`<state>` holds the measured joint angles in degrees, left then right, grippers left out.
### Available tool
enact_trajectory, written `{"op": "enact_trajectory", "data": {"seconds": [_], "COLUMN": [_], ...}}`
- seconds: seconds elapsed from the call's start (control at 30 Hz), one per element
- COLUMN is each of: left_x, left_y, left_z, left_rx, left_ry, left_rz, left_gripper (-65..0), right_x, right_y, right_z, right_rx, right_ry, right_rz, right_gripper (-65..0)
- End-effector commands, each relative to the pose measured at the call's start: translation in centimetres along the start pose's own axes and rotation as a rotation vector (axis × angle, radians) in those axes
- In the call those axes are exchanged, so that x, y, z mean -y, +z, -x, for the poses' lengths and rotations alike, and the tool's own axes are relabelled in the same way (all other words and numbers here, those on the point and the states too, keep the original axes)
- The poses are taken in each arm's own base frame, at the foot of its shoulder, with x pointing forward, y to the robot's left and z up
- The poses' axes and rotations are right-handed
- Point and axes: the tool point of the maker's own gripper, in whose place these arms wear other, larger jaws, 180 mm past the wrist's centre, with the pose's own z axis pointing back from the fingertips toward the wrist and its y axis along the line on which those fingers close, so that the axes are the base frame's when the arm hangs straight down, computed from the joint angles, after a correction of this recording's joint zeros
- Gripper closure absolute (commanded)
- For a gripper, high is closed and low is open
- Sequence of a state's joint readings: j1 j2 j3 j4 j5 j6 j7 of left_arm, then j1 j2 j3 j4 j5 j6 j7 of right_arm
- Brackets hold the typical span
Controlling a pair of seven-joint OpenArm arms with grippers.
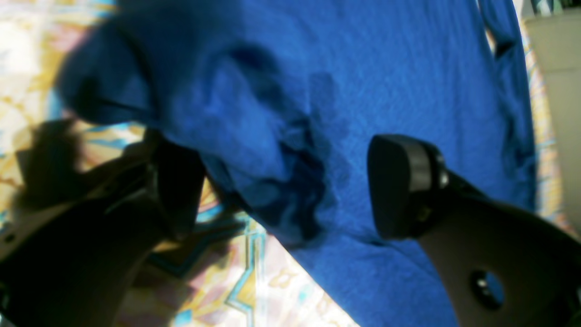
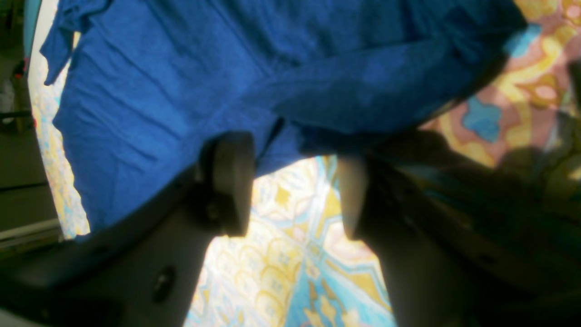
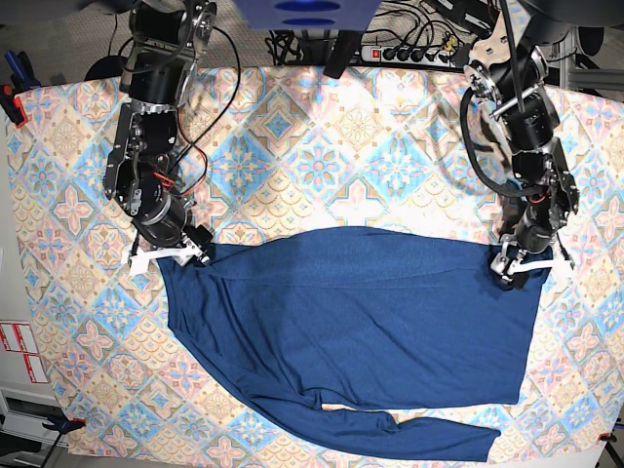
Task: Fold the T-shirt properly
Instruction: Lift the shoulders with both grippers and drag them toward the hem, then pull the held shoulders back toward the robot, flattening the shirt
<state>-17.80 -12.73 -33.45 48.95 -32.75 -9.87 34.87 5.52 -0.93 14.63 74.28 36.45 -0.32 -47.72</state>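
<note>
Lying spread, the T-shirt point(image 3: 361, 327) meets both open jaws at its corners.

The broad rear half of the bench, covered by a pastel patterned tablecloth point(image 3: 322, 146), lies bare between the two arms, so a pincer can pass freely there. The dark navy-blue long-sleeved knit T-shirt point(image 3: 361, 312) fills the front middle, its sleeve trailing along the front edge. Black cables lie at the front left corner. Narrow bare strips remain along both side edges.
</note>
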Motion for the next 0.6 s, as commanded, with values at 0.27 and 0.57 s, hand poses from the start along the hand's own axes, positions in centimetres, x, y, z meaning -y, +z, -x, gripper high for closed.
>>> {"op": "enact_trajectory", "data": {"seconds": [0.27,0.57], "left_x": [1.9,1.0], "left_y": [-0.3,-0.1], "left_z": [-0.9,-0.8], "left_rx": [0.023,0.025], "left_ry": [-0.015,-0.018], "left_rz": [0.032,0.018], "left_gripper": [-42.9,0.0], "right_x": [-1.4,-1.2], "right_y": [0.1,0.2], "right_z": [-1.5,-1.3], "right_rx": [0.04,0.034], "right_ry": [0.014,0.012], "right_rz": [-0.037,-0.034], "right_gripper": [-28.8,-29.2]}}
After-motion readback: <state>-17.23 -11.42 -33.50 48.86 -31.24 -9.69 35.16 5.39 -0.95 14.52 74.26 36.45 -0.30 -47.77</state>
